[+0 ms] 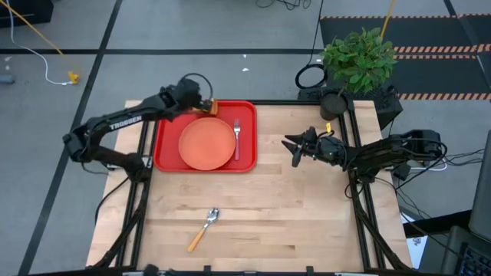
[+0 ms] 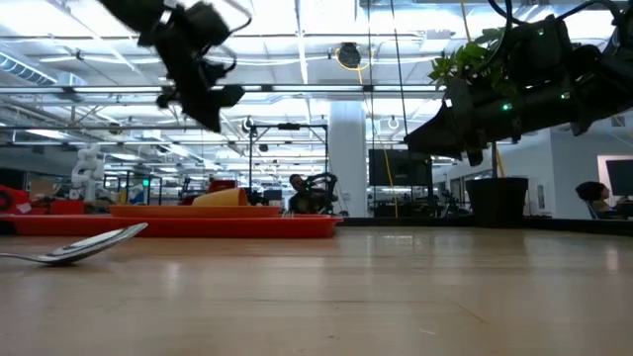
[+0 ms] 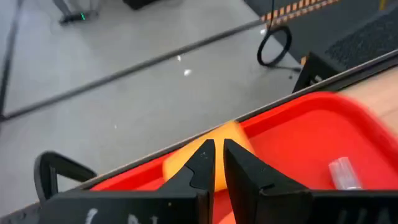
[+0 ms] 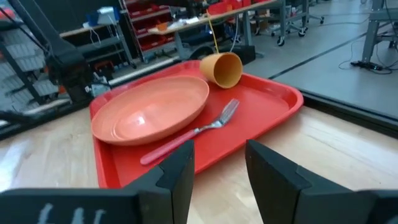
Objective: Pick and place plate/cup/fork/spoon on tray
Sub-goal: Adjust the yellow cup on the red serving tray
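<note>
The red tray (image 1: 169,126) lies at the table's far left. On it rest the orange-salmon plate (image 1: 207,143), the pink-handled fork (image 1: 238,134) to the plate's right, and the yellow-orange cup (image 4: 222,68), which lies on its side at the tray's far edge. The orange-handled spoon (image 1: 203,228) lies on the bare table near the front edge. My left gripper (image 1: 201,103) hangs above the cup (image 3: 230,134), its fingers a narrow gap apart and holding nothing; the low view (image 2: 203,99) shows it well above the tray. My right gripper (image 1: 295,146) is open and empty, right of the tray.
A potted plant (image 1: 359,54) in a dark pot (image 1: 334,103) stands at the table's far right corner. Bare wood lies between the tray and the front edge, around the spoon (image 2: 79,247). The room beyond the table holds shelves and benches.
</note>
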Controlling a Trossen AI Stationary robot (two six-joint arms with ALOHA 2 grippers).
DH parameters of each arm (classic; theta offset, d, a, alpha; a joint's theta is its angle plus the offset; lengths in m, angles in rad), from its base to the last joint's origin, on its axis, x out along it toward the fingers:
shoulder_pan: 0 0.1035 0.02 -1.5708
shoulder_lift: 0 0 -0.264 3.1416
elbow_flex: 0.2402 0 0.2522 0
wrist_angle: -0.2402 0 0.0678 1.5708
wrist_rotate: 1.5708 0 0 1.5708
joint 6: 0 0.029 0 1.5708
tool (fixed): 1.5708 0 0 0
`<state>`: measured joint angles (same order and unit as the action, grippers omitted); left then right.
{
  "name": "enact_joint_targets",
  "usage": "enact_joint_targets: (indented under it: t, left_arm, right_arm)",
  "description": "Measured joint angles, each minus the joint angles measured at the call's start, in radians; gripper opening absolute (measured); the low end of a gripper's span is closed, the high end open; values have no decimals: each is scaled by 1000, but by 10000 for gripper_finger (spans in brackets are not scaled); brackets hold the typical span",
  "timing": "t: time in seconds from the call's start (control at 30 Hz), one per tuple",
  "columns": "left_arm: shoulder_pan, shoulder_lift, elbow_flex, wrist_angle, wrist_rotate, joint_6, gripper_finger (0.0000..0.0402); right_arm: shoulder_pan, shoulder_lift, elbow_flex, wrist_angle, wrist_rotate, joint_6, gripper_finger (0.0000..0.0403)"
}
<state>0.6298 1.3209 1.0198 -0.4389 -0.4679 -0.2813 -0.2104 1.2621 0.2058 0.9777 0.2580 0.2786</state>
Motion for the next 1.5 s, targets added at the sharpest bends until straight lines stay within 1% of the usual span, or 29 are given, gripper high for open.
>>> enact_joint_targets:
  t: [0.1,0.2,0.27,0.33,0.47,0.53,0.6,0.77,0.93,1.03,1.13,1.2,1.33,1.5]
  left_arm:
    - [-113,55,89,-36,-94,-25,38]
    - [-172,139,177,-120,-134,-74,50]
    - [-187,199,227,-151,-146,-108,73]
    - [-194,262,263,-162,-167,-123,105]
    - [-195,389,301,-152,-249,-155,166]
    - [-189,442,320,-150,-273,-159,183]
    - [-178,485,336,-149,-275,-166,191]
    - [-139,558,351,-142,-276,-191,193]
    - [-107,586,351,-151,-265,-198,193]
    - [-90,588,351,-159,-211,-189,193]
    - [-74,594,350,-183,-187,-188,191]
    - [-64,593,350,-196,-175,-191,185]
    - [-44,593,350,-212,-117,-191,164]
    - [-40,593,350,-215,-116,-178,142]
  right_arm:
    - [-5,0,0,28,0,-1,137]
    - [-16,0,0,42,0,-2,137]
    - [-21,0,0,41,-1,-2,137]
    - [-27,0,0,42,-1,4,137]
    - [-31,0,0,43,-1,8,137]
    - [-31,0,0,43,-1,8,137]
    - [-31,0,0,43,-2,8,137]
    - [-31,0,0,41,-2,6,137]
    - [-31,0,1,25,-2,8,137]
    - [-31,0,1,20,-2,8,137]
    - [-31,0,1,16,-2,8,137]
    - [-31,0,1,12,-2,10,137]
    - [-31,0,1,6,-2,22,137]
    - [-31,0,1,6,-3,23,137]
